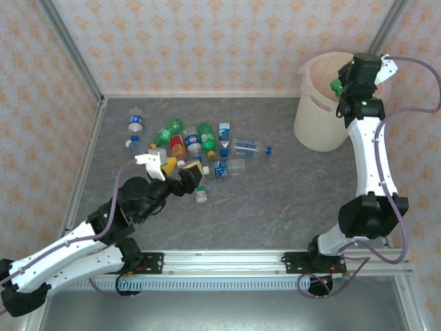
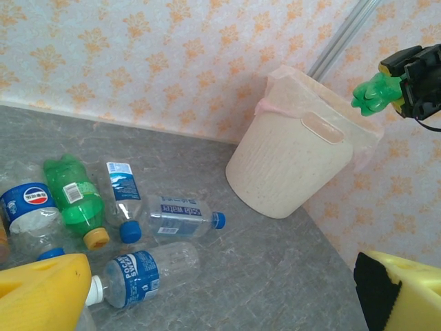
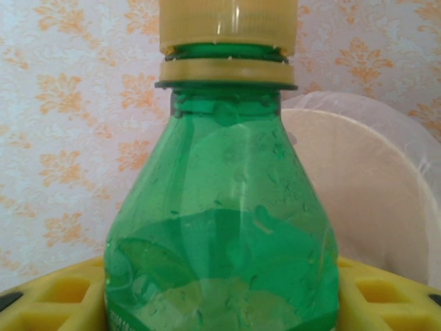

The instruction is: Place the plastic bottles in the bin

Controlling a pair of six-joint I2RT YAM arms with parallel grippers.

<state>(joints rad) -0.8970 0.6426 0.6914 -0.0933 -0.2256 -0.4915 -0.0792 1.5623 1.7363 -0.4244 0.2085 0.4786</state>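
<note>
R gripper (image 1: 342,92) pinches green bottle (image 1: 335,86) by its body, over the bin (image 1: 311,127) rim, far right. L gripper (image 1: 185,174) spread wide near the bottle pile (image 1: 200,145), centre-left on table (image 1: 289,200). Bottles prob. light, thin-walled, springy, slick: grip mid-body, not cap, w/ mild squeeze

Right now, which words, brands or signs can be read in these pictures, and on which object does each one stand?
"POCARI SWEAT": blue label of the nearest clear bottle.
"cold water", as far as I can read it: label of the rightmost bottle.
Red, white and blue globe logo, no readable word: far-left bottle.
All other labels are too small or blurred.
</note>
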